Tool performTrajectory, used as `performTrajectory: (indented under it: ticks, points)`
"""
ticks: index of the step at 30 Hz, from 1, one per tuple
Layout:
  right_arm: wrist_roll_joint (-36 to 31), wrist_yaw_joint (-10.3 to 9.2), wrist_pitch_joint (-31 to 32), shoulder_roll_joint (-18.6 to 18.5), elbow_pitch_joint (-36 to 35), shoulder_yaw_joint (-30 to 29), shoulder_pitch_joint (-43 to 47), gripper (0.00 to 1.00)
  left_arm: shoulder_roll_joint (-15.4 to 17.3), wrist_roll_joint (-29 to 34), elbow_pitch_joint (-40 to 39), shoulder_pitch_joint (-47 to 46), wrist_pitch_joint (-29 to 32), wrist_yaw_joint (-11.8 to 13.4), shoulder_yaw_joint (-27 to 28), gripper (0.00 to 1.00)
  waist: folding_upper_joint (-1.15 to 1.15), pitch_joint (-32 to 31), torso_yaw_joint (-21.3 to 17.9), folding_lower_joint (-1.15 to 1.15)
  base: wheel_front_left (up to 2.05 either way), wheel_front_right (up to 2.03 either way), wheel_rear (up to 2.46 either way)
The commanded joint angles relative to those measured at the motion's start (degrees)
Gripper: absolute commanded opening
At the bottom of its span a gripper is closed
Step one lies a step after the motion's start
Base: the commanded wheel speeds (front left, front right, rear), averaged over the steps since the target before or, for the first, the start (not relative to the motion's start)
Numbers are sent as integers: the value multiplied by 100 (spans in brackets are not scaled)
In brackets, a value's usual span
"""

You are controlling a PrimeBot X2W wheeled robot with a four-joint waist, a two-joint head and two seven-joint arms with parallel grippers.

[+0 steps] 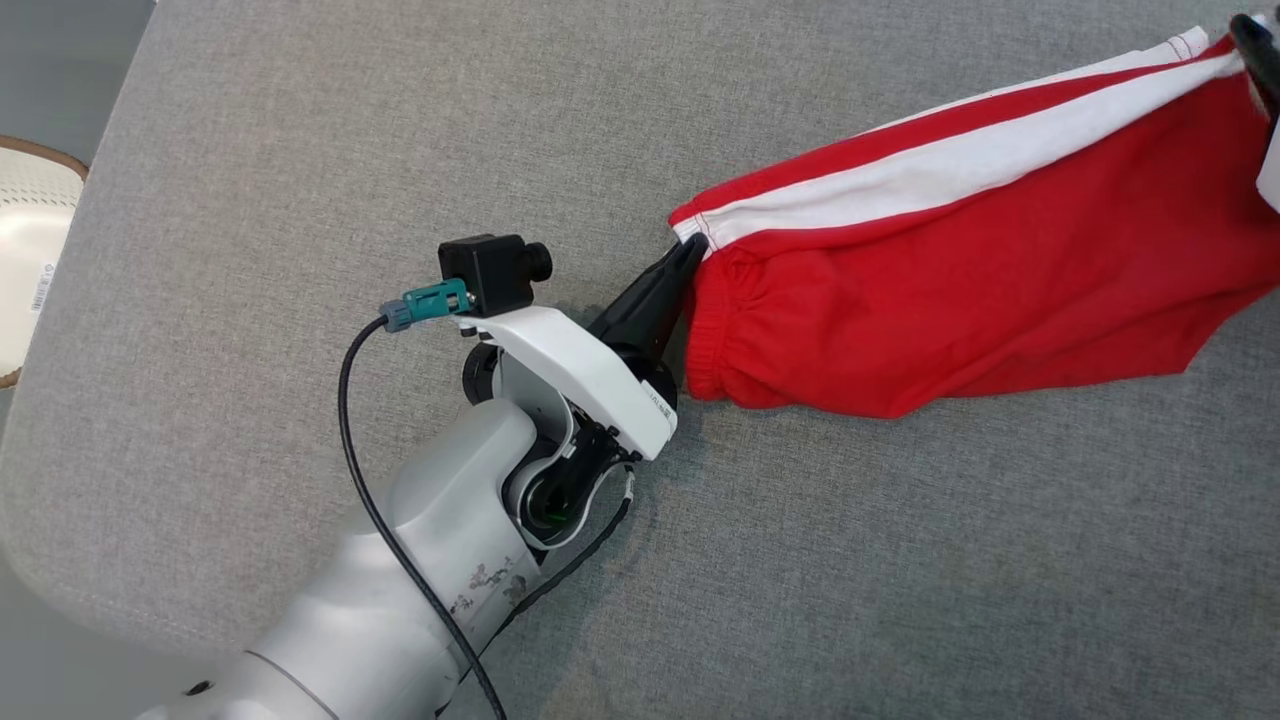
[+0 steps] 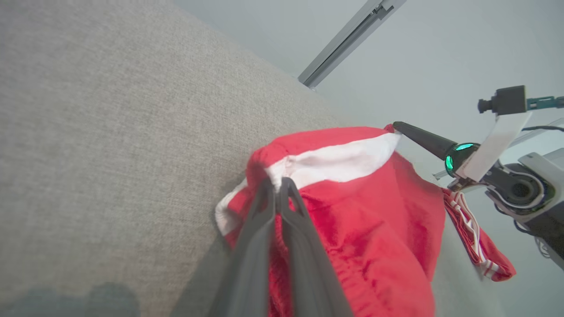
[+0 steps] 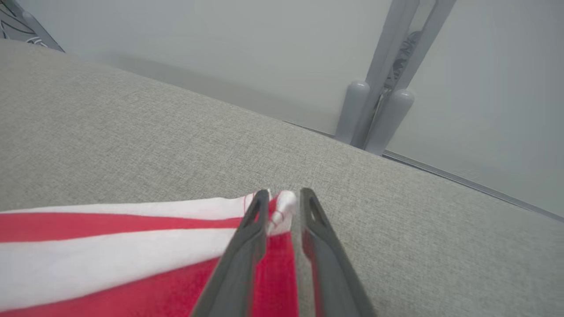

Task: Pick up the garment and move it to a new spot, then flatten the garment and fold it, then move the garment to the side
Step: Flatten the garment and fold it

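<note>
The garment (image 1: 960, 280) is a pair of red shorts with white side stripes, stretched out between both grippers over the grey fabric surface (image 1: 300, 150). My left gripper (image 1: 690, 250) is shut on the waistband corner at the left end; in the left wrist view its fingers (image 2: 277, 182) pinch the red and white hem of the garment (image 2: 374, 211). My right gripper (image 1: 1255, 45) is at the far end by the top right corner. In the right wrist view its fingers (image 3: 284, 198) stand apart, with the garment's (image 3: 110, 246) white-edged corner lying loose between them.
A round white object with a brown rim (image 1: 25, 250) sits beyond the surface's left edge. Grey upright posts (image 3: 374, 119) stand behind the far edge. Bare grey fabric stretches above and below the garment.
</note>
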Motion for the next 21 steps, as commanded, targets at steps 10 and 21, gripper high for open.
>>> performTrajectory:
  ticks: [10, 21]
  points:
    - [14, -2, -799, 244, 528, -79, -32, 100, 37, 358, 352, -185, -305, -32, 261, 100, 0, -140, -118, 0, 0, 0, 0]
    - [263, -2, -2040, 345, 541, -278, 493, 100, 38, 2572, -355, 499, -321, 503, 1927, 100, 0, -658, -505, 0, 0, 0, 0]
